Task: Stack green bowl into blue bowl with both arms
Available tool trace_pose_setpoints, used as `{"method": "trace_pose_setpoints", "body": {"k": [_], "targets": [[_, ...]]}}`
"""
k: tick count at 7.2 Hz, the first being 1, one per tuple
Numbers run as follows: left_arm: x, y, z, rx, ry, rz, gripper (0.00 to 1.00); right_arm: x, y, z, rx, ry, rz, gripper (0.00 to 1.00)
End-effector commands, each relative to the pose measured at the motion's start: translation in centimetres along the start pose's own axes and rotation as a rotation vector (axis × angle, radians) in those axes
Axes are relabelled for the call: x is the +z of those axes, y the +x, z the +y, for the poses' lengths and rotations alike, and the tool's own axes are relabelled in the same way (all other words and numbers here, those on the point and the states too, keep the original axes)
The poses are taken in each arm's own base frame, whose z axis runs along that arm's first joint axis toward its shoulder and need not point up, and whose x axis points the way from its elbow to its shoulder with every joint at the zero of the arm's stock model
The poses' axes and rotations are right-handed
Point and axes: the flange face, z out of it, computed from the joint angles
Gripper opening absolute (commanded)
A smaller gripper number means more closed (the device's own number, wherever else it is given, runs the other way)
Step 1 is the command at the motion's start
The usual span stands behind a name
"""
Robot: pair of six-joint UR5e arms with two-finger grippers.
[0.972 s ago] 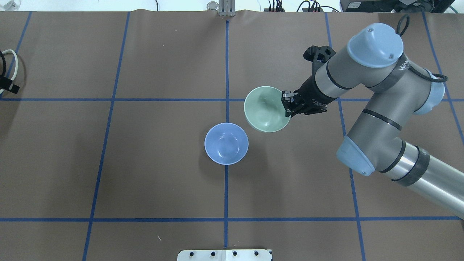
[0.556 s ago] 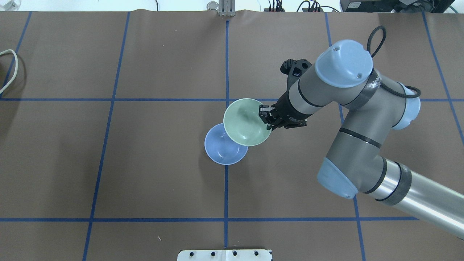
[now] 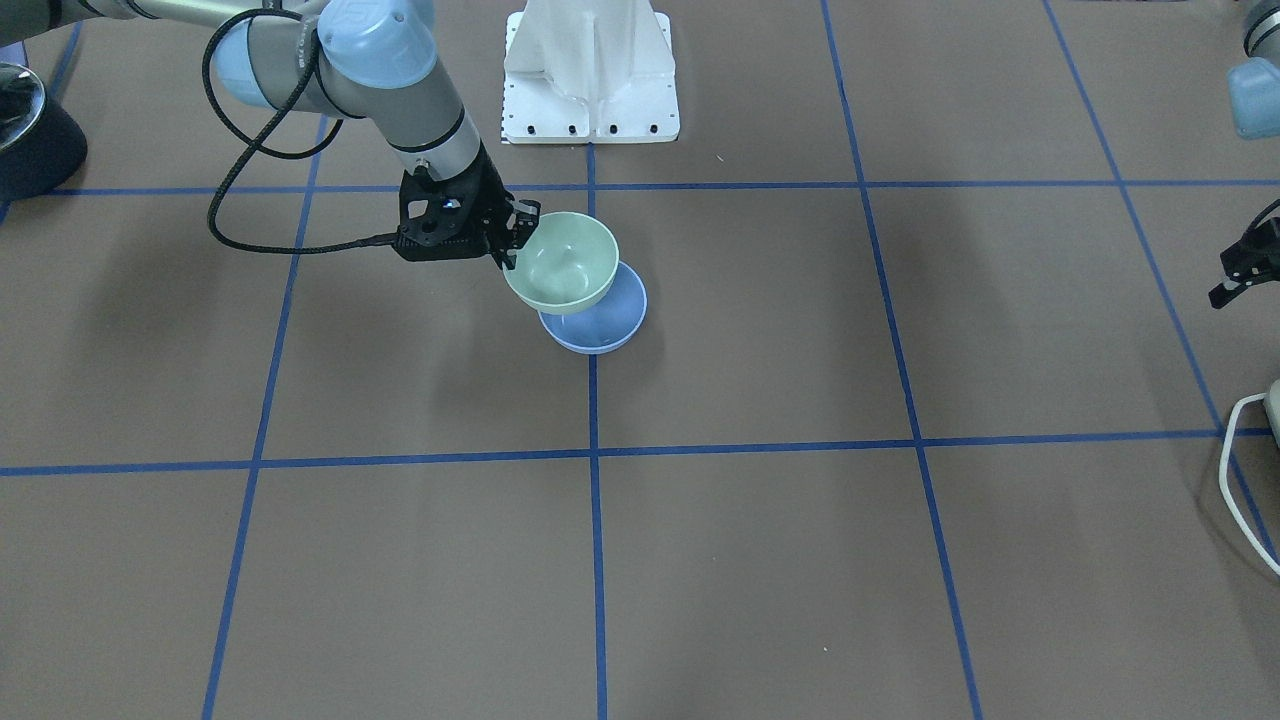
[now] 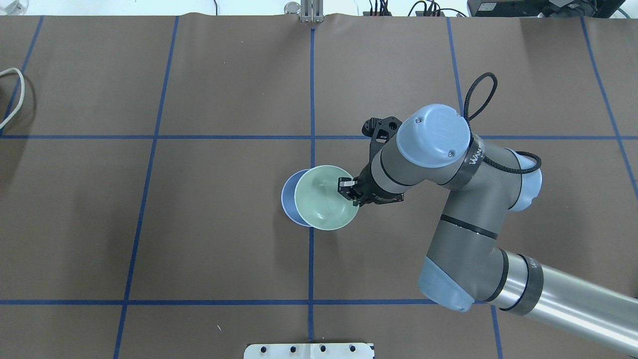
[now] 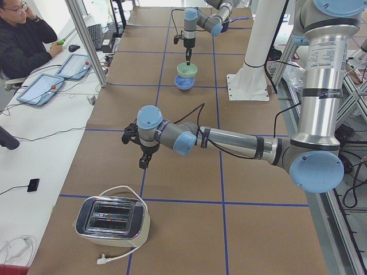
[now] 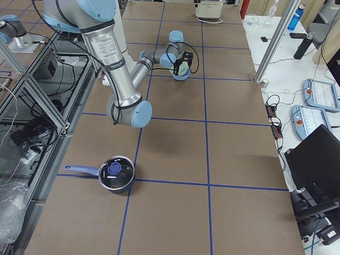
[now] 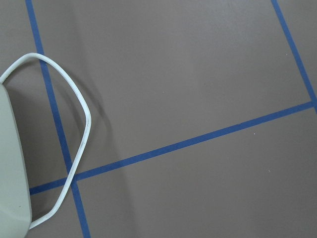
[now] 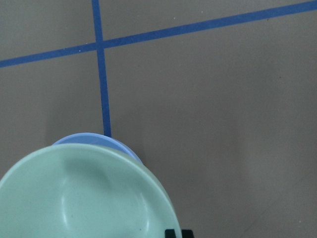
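Note:
My right gripper [image 4: 347, 187] is shut on the right rim of the green bowl [image 4: 324, 199] and holds it upright just above the blue bowl [image 4: 286, 197]. The green bowl covers most of the blue one, offset slightly to the right in the overhead view. In the front-facing view the green bowl [image 3: 562, 262] hangs over the blue bowl [image 3: 612, 322], with the right gripper [image 3: 520, 240] beside it. The right wrist view shows the green bowl [image 8: 84, 198] over the blue bowl's rim [image 8: 99, 141]. My left gripper [image 3: 1240, 272] hovers far off at the table's end, empty; I cannot tell its jaw state.
A toaster [image 5: 112, 220] with a white cable [image 7: 74, 148] sits at the table's left end, below the left gripper [image 5: 143, 162]. A lidded pot [image 6: 117, 174] stands at the right end. The white pedestal base [image 3: 590, 70] is at the near middle edge.
The right arm carried the green bowl left and toward the robot, from beside the blue bowl to over it. The left gripper has left the overhead view's left edge.

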Motion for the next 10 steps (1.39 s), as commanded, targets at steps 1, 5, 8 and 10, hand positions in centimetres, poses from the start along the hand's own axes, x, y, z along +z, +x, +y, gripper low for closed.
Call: {"method": "trace_pose_setpoints", "body": {"k": [1,5,8,10], "targets": [[0.0,-0.1,0.0,-0.001,0.0,0.0,0.98,0.9,-1.5,0.8,-0.005,-0.006,-0.002,0.0],[0.0,-0.2,0.1,-0.001,0.0,-0.001,0.98,1.6,-2.9,0.0,-0.005,-0.003,-0.003,0.0],[0.0,-0.1,0.1,-0.001,0.0,0.001,0.98,0.3,-2.0,-2.7,0.009,0.033,0.0,0.0],[0.0,-0.2,0.1,-0.003,0.0,-0.001,0.98,0.8,-3.4,-4.0,0.018,0.034,0.006,0.0]]}}
